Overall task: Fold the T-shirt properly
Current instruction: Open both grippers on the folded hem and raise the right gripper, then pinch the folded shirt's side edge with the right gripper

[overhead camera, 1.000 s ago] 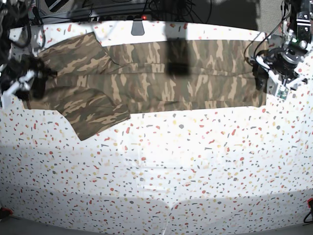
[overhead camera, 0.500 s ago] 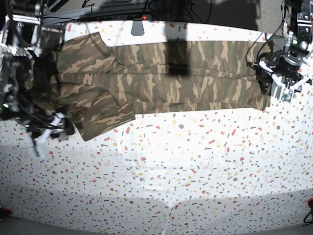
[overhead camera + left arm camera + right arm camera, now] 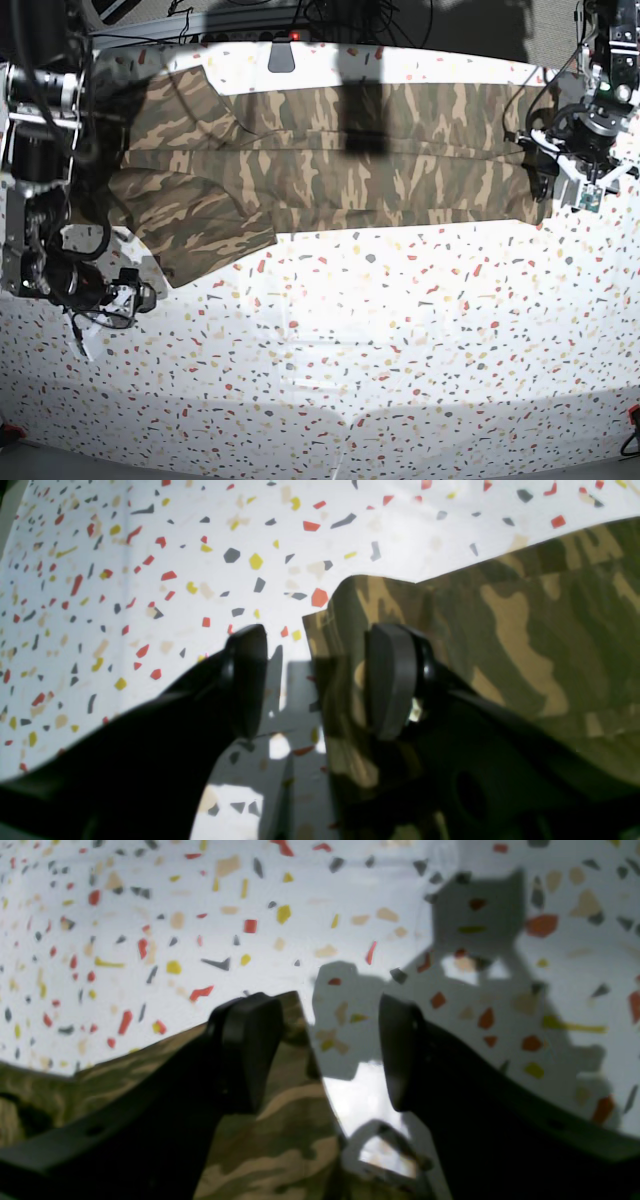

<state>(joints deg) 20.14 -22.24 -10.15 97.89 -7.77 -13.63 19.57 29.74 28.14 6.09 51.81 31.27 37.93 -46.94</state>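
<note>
The camouflage T-shirt point(image 3: 400, 150) lies flat as a long band across the far half of the speckled table, sleeves at the left. My left gripper point(image 3: 545, 180) is at the band's right end. In the left wrist view it point(image 3: 317, 680) is open and straddles the T-shirt point(image 3: 500, 630) corner, one finger point(image 3: 392, 680) over cloth and the other over bare table. My right gripper point(image 3: 140, 293) is at the near sleeve's lower corner. In the right wrist view it point(image 3: 325, 1055) is open, with one finger point(image 3: 250, 1055) over the T-shirt point(image 3: 280, 1140) and nothing between the fingers.
The white speckled table point(image 3: 400, 350) stretches toward the front edge. Cables and a grey bracket point(image 3: 282, 55) sit along the back edge. A dark shadow point(image 3: 365, 115) falls across the shirt's middle. The right arm's frame point(image 3: 40, 150) stands at the left edge.
The right arm has swung from the shirt's left edge toward the front, down to the near sleeve's corner. The shirt's left part has shifted slightly. The left arm has barely moved.
</note>
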